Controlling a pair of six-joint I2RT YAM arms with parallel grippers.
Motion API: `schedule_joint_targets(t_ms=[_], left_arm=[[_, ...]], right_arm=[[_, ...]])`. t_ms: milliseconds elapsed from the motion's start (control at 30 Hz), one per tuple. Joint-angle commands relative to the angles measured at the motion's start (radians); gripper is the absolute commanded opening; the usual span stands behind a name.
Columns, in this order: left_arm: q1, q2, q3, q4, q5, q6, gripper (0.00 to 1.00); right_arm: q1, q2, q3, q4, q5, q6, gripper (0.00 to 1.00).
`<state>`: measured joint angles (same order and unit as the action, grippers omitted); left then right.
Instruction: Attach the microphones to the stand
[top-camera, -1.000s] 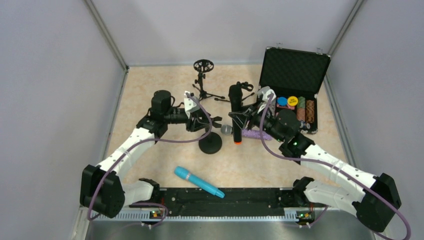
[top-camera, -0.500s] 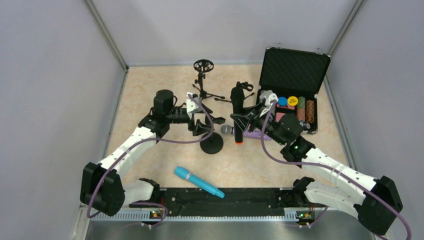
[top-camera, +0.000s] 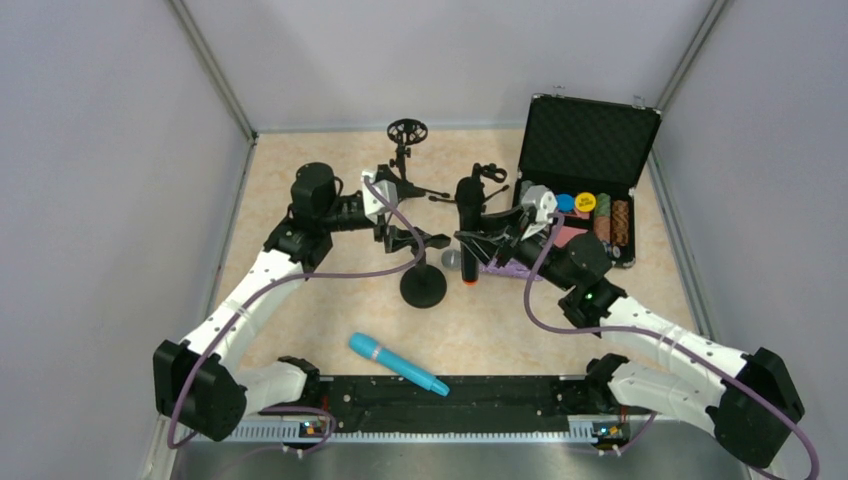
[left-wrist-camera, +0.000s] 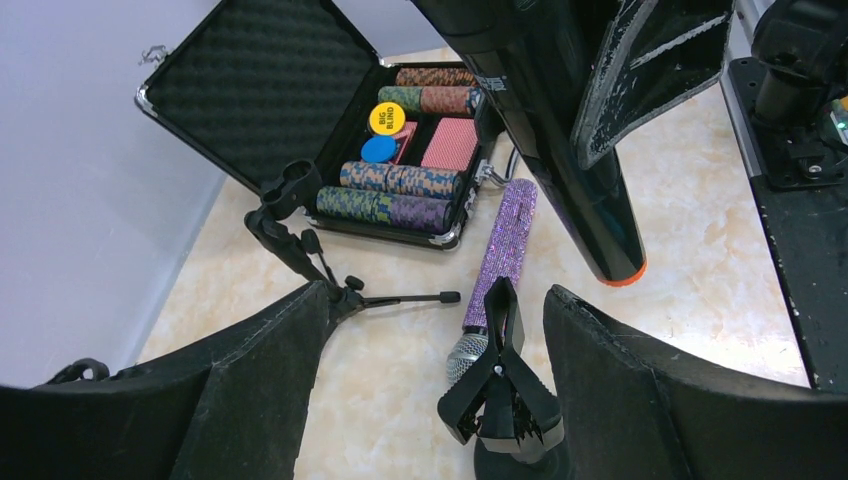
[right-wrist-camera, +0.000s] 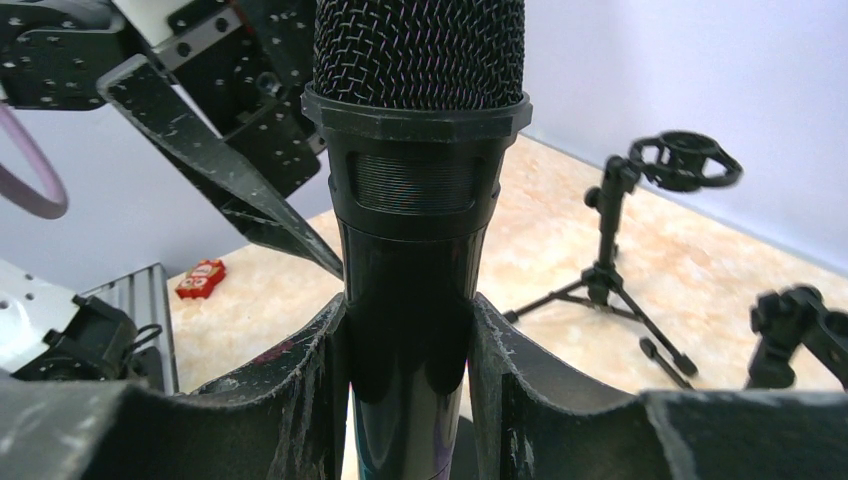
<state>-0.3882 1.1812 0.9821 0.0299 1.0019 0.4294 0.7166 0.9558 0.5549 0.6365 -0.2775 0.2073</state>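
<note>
A black stand with a round base (top-camera: 423, 286) has a spring clip (left-wrist-camera: 500, 388) on top. My left gripper (left-wrist-camera: 435, 385) is open, its fingers either side of the clip, which stands nearer the right one. My right gripper (right-wrist-camera: 408, 350) is shut on the black microphone (right-wrist-camera: 415, 200), holding it upright just right of the stand, orange end ring (left-wrist-camera: 622, 277) downward. The purple glitter microphone (left-wrist-camera: 503, 250) lies on the table to the right of the clip, silver grille toward the stand. The cyan microphone (top-camera: 397, 363) lies near the front edge.
An open black case (top-camera: 590, 150) of poker chips stands at the back right. Two small tripod stands (top-camera: 405, 160) (top-camera: 487, 180) are at the back centre. A black rail (top-camera: 450, 395) runs along the near edge.
My left gripper has opened from around the clip and drawn back a little up and left. The right gripper still holds the black microphone in about the same place.
</note>
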Motion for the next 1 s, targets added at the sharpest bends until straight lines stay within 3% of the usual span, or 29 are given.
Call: schedule_joint_targets(t_ms=[0, 267, 400, 600, 967], left_arm=[[-0.003, -0.011, 0.018, 0.017, 0.046, 0.038, 0.83], [-0.003, -0.042, -0.040, -0.023, 0.078, 0.094, 0.83], [-0.004, -0.069, -0.068, -0.105, 0.080, 0.181, 0.83], [-0.002, -0.082, -0.097, -0.099, 0.058, 0.198, 0.80], [-0.002, -0.079, -0.109, -0.038, 0.041, 0.126, 0.83]], right_arm=[[-0.011, 0.048, 0.021, 0.227, -0.134, -0.017, 0.00], [-0.010, 0.167, 0.059, 0.357, -0.127, -0.017, 0.00], [-0.011, 0.210, 0.075, 0.394, -0.077, -0.020, 0.00], [-0.010, 0.264, 0.072, 0.462, 0.000, -0.025, 0.00], [-0.012, 0.151, -0.022, 0.414, 0.058, -0.049, 0.00]])
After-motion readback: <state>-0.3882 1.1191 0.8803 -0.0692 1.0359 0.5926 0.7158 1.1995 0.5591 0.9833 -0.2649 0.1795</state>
